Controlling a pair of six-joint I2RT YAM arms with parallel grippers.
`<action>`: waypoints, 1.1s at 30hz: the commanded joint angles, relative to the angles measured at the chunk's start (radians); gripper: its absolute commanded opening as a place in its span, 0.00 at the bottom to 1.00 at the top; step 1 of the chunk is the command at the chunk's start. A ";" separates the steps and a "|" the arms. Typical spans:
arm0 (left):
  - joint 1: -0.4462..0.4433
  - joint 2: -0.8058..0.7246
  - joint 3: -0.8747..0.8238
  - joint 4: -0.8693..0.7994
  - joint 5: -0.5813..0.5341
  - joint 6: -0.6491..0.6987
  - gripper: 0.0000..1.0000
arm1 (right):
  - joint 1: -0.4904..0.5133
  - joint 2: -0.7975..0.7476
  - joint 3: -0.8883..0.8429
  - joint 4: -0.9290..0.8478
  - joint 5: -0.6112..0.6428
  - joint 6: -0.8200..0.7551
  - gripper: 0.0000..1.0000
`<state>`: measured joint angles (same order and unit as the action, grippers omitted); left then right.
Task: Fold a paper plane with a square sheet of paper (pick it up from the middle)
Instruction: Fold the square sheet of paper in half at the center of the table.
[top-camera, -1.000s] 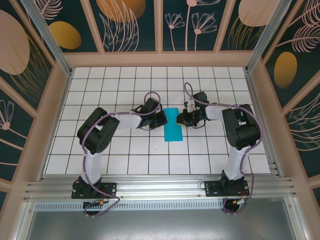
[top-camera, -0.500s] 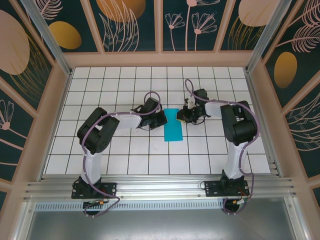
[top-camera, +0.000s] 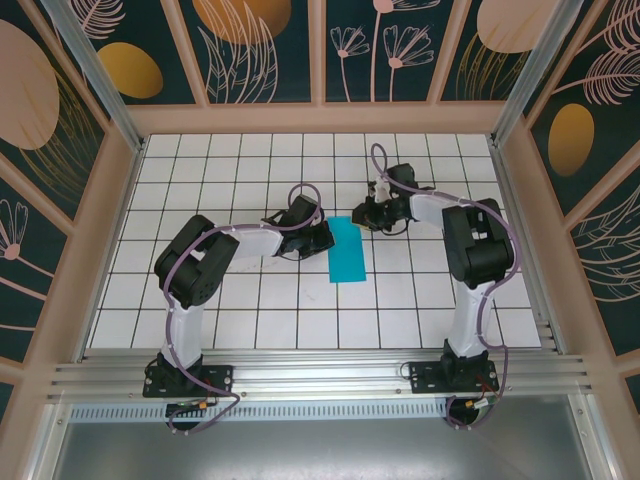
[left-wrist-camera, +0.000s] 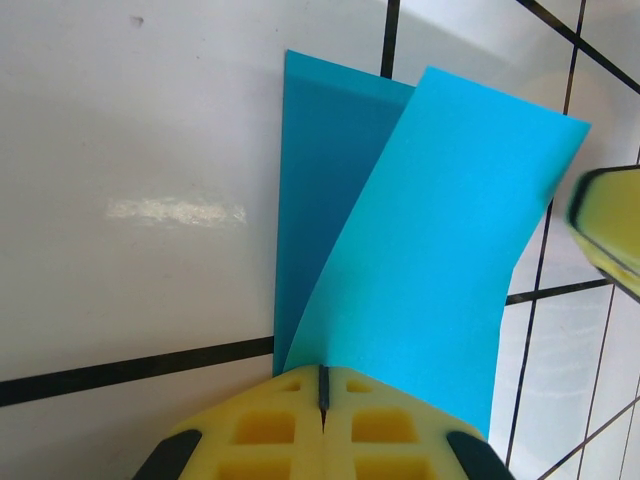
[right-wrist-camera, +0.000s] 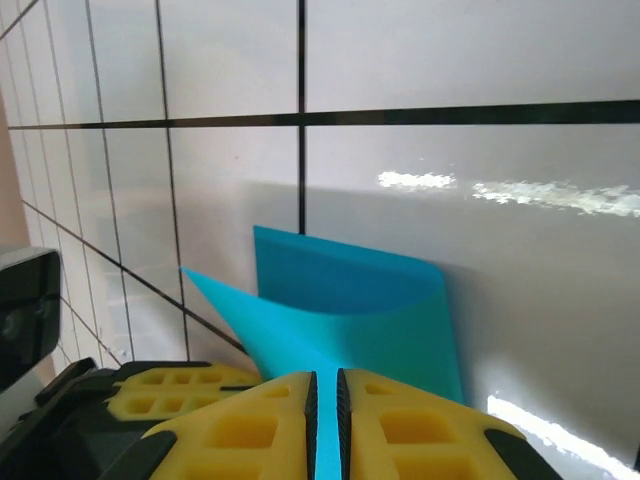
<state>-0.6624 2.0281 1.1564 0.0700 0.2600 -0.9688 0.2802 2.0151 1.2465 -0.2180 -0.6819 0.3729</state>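
Teal-blue and matte, the square sheet of paper lies near the middle of the white tiled worktop. It is folded over on itself, so from above it reads as a narrow upright rectangle between the two hands.

In the left wrist view the sheet shows two layers. The lower one lies flat on the worktop, with its straight far edge crossing a black grid line. The upper one is lifted off it and swung to the right, fanning out from the near end. That near end runs straight into the left hand, whose yellow pads are pressed together on the paper with only a thin seam between them. From above, the left hand sits at the sheet's left edge, touching it.

The right hand is at the sheet's far right corner, on the opposite side of the paper from the left hand. In its own wrist view the sheet rises beyond the yellow pads as a curved, open fold, one pointed corner reaching left. The right hand is slightly open, with a sliver of teal showing in the narrow slot between its pads: it is not pinching the paper. Just beside it, low on the left, a yellow pad of the left hand is visible, so the two hands are close together with the sheet between them.
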 joint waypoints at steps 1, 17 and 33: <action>-0.006 0.035 -0.006 -0.098 -0.024 0.027 0.00 | -0.007 0.058 0.011 -0.021 -0.004 -0.002 0.17; -0.006 0.028 -0.003 -0.104 -0.028 0.031 0.00 | -0.012 0.070 0.132 -0.104 0.042 -0.017 0.17; -0.006 0.029 -0.003 -0.104 -0.024 0.030 0.00 | -0.011 0.131 0.181 -0.115 0.038 -0.008 0.17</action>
<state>-0.6624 2.0281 1.1591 0.0647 0.2535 -0.9607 0.2699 2.1441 1.3975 -0.3023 -0.6544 0.3729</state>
